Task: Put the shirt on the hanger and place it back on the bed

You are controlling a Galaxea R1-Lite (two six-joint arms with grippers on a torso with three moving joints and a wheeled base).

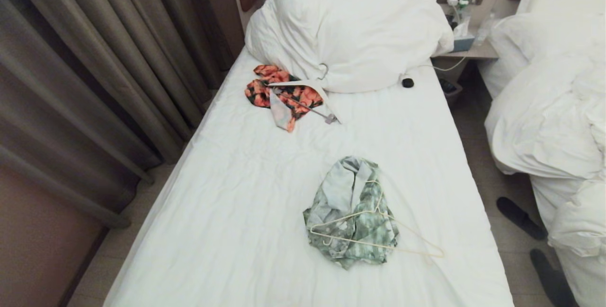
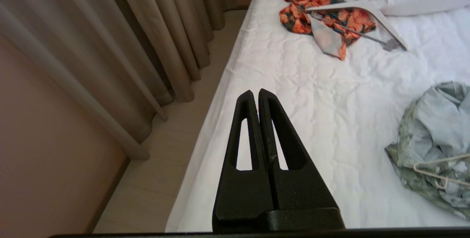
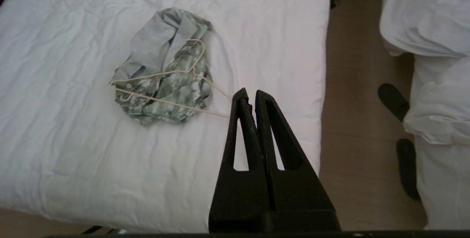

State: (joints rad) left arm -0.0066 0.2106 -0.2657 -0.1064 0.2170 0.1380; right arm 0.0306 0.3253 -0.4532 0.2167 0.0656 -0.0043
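Note:
The green and white shirt (image 1: 351, 212) (image 3: 165, 71) (image 2: 433, 142) lies crumpled in a heap on the bed (image 1: 236, 203), near its right side. The thin cream hanger (image 1: 378, 236) (image 3: 161, 74) rests on top of the heap, one end reaching past it onto the sheet. My left gripper (image 2: 256, 92) is shut and empty, held above the bed's left edge, well clear of the shirt. My right gripper (image 3: 248, 92) is shut and empty, held above the bed just beyond the hanger's outer end. Neither arm shows in the head view.
An orange-red floral garment (image 1: 279, 91) with a wide white hanger (image 1: 307, 91) lies near the duvet (image 1: 360, 32) at the bed's head. Curtains (image 1: 94, 60) hang along the left. A nightstand (image 1: 468, 46), a second bed (image 1: 554, 108) and dark slippers (image 1: 521, 217) are on the right.

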